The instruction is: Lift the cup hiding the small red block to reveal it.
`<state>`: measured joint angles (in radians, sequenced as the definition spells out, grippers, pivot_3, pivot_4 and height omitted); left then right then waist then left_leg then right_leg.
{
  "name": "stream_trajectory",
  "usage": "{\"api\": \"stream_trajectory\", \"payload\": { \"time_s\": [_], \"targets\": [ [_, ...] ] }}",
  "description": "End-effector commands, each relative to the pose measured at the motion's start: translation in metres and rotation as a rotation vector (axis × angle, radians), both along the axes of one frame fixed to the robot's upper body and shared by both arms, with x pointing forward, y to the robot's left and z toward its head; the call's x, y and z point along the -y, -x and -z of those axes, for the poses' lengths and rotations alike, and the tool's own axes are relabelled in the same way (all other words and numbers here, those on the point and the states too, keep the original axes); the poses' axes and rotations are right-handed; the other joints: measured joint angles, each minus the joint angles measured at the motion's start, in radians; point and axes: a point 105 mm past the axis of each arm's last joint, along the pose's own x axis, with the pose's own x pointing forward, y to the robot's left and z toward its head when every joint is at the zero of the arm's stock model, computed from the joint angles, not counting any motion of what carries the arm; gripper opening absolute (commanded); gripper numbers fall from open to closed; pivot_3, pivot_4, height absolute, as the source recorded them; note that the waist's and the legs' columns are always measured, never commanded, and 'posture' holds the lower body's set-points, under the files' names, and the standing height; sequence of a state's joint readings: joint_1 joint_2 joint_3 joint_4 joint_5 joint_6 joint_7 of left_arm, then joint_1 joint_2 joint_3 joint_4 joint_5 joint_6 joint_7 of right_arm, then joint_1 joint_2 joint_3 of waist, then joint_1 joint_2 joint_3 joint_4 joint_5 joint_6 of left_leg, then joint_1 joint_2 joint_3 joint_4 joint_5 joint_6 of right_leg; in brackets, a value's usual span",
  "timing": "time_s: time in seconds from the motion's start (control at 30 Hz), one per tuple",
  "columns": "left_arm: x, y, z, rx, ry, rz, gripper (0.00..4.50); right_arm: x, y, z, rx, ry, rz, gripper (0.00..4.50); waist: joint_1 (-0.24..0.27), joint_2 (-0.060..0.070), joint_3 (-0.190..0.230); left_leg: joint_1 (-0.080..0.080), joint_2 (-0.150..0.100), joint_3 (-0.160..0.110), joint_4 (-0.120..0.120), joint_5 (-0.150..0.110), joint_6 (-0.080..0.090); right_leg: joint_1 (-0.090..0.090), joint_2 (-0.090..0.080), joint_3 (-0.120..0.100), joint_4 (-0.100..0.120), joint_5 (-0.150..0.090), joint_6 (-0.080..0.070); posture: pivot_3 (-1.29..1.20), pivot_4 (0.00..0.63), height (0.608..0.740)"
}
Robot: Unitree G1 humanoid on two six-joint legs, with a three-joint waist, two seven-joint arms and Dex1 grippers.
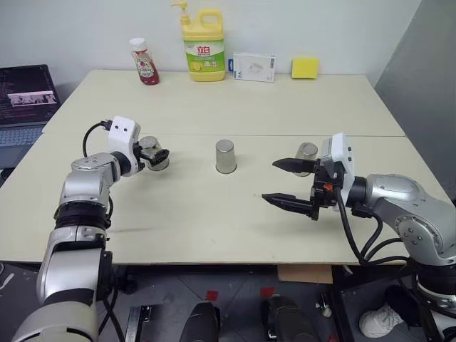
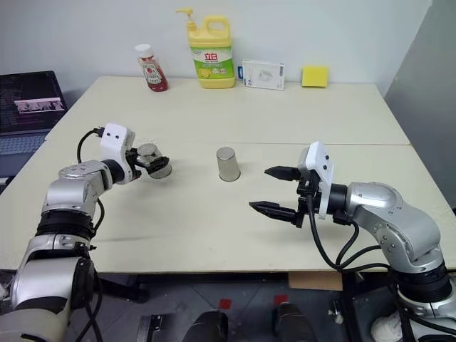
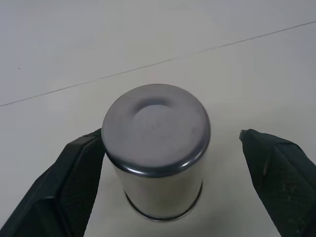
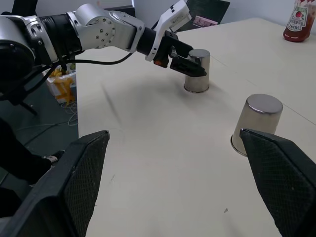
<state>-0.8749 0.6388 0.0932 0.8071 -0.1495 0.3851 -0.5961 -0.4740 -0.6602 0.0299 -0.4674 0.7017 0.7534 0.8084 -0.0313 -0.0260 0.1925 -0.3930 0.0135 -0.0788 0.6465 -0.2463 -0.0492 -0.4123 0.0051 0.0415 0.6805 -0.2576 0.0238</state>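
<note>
Here, nearest the front edge of the pale table [image 1: 214,235], the right gripper [image 1: 291,182] is seen spread wide and empty, with bare tabletop under it. To the left, the left gripper [image 3: 173,163] is held wide around the leftmost cup [image 3: 157,153], an upturned steel tumbler; one finger lies against its wall or just beside it, the other stands apart, so nothing is gripped. The cup is judged light, stiff and slippery, best clamped at mid-height across its tapered sides and raised straight up. The small red block is hidden, so which cup covers it cannot be told. Further along, the middle cup [image 1: 225,157] and the right cup [image 1: 307,154] are spaced well apart, leaving open room. At the far edge are set a sauce bottle [image 1: 144,62], a yellow detergent jug [image 1: 204,46], a white box [image 1: 254,67] and a sponge [image 1: 304,68].
</note>
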Motion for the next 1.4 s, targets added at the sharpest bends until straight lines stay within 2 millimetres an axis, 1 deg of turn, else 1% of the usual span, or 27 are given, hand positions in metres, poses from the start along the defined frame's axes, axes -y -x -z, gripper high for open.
{"api": "stream_trajectory", "payload": {
  "time_s": [0.03,0.17,0.27,0.47,0.53,0.63,0.7,0.77,0.83,0.9,1.0,1.03,1.17,1.3,1.37,1.4],
  "targets": [
    [0.001,-0.010,-0.013,0.046,0.001,-0.025,4.50,-0.001,0.002,-0.012,0.052,-0.005,-0.020,4.50,0.000,0.000,0.000,0.000,0.000,0.000,0.000,0.000,0.000,0.000,0.000,0.000,0.000,0.000,0.000,0.00,0.150,0.740],
    [0.005,-0.015,-0.009,0.035,0.000,-0.029,4.50,-0.002,0.002,-0.012,0.053,-0.004,-0.020,4.50,0.000,0.000,0.000,0.000,0.000,0.000,0.000,0.000,0.000,0.000,0.000,0.000,0.000,0.000,0.000,0.00,0.150,0.740],
    [0.006,-0.016,-0.008,0.037,-0.007,-0.025,4.03,-0.002,0.002,-0.013,0.055,-0.003,-0.017,4.50,-0.001,0.000,0.000,0.000,0.000,0.000,0.000,0.000,0.000,0.000,0.000,0.000,0.000,0.000,0.000,0.00,0.150,0.740],
    [0.008,-0.017,-0.013,0.056,0.008,-0.006,2.74,-0.001,0.002,-0.014,0.056,-0.003,-0.010,4.50,-0.001,0.000,0.000,-0.001,0.000,0.000,0.000,0.000,0.000,0.000,0.000,0.000,0.000,0.000,0.000,0.00,0.150,0.740],
    [0.011,-0.016,-0.020,0.078,0.030,0.017,2.73,-0.001,0.001,-0.014,0.056,-0.002,-0.007,4.50,-0.001,0.000,0.000,-0.001,0.000,0.000,0.000,0.000,0.000,0.000,0.000,0.000,0.000,0.000,0.000,0.00,0.150,0.740],
    [0.013,-0.012,-0.042,0.137,0.082,0.051,2.73,0.000,0.001,-0.014,0.056,-0.001,-0.004,4.50,-0.001,0.000,0.000,-0.001,0.000,-0.001,0.000,0.000,0.000,0.000,0.000,0.000,0.000,0.000,0.000,0.00,0.150,0.740],
    [0.010,-0.008,-0.051,0.162,0.091,0.049,2.73,0.001,0.001,-0.014,0.056,-0.001,-0.002,4.50,-0.001,0.000,0.000,-0.002,0.000,-0.001,0.000,0.000,0.000,-0.001,0.000,-0.001,0.000,0.000,0.000,0.00,0.150,0.740],
    [-0.005,-0.003,-0.064,0.208,0.073,-0.010,2.73,0.002,0.001,-0.013,0.054,-0.002,0.002,4.50,-0.002,0.000,0.000,-0.002,0.000,-0.001,0.000,0.000,0.000,-0.001,0.000,-0.001,0.000,0.000,0.000,0.00,0.150,0.740],
    [-0.021,0.001,-0.069,0.231,0.045,-0.078,2.73,0.002,0.000,-0.013,0.052,-0.002,0.004,4.50,-0.007,0.000,0.000,-0.002,0.000,-0.001,0.000,0.000,0.000,-0.001,0.000,0.000,0.000,0.000,0.000,0.00,0.150,0.740],
    [-0.031,0.003,-0.068,0.231,0.040,-0.128,2.73,0.003,-0.001,-0.012,0.052,-0.002,0.005,4.50,-0.008,0.000,0.000,-0.001,0.000,-0.001,0.000,0.000,0.000,-0.002,0.000,0.000,0.001,0.000,0.000,0.00,0.150,0.740],
    [-0.050,0.003,-0.054,0.205,0.030,-0.235,2.73,0.001,-0.003,-0.013,0.053,-0.006,-0.001,4.50,-0.002,0.000,0.000,-0.001,0.000,-0.001,0.000,0.000,0.000,-0.002,0.000,-0.001,0.001,0.000,0.000,0.00,0.150,0.740],
    [-0.053,0.003,-0.051,0.201,0.026,-0.252,2.73,0.000,-0.003,-0.014,0.054,-0.006,-0.004,4.50,-0.001,0.000,0.000,-0.001,0.000,-0.001,0.000,0.000,0.000,-0.001,0.000,-0.001,0.001,0.000,0.000,0.00,0.150,0.740],
    [-0.061,0.001,-0.035,0.166,0.058,-0.304,2.73,-0.001,-0.004,-0.015,0.056,-0.005,-0.013,4.50,0.000,0.000,0.000,-0.002,-0.001,-0.001,0.002,0.000,0.000,-0.001,-0.001,-0.001,0.001,0.001,0.001,0.00,0.150,0.740],
    [-0.063,-0.001,-0.027,0.144,0.087,-0.324,2.73,-0.001,-0.003,-0.015,0.055,-0.001,-0.019,4.50,0.001,0.000,0.000,-0.003,-0.001,-0.001,0.001,0.000,0.000,-0.001,-0.001,-0.001,0.000,0.001,0.000,0.00,0.150,0.740],
    [-0.066,-0.001,-0.022,0.130,0.087,-0.343,2.73,-0.001,-0.003,-0.016,0.055,0.000,-0.019,4.50,0.000,0.000,0.000,-0.003,-0.001,-0.001,0.001,0.000,0.000,-0.002,-0.001,-0.001,0.000,0.003,-0.003,0.00,0.150,0.740],
    [-0.067,-0.001,-0.020,0.124,0.097,-0.353,3.08,-0.001,-0.003,-0.016,0.056,0.001,-0.018,4.50,0.000,0.000,0.000,-0.003,-0.001,-0.001,0.001,0.000,0.000,-0.002,-0.002,-0.001,0.000,0.003,-0.003,0.00,0.150,0.740]
  ]
}}
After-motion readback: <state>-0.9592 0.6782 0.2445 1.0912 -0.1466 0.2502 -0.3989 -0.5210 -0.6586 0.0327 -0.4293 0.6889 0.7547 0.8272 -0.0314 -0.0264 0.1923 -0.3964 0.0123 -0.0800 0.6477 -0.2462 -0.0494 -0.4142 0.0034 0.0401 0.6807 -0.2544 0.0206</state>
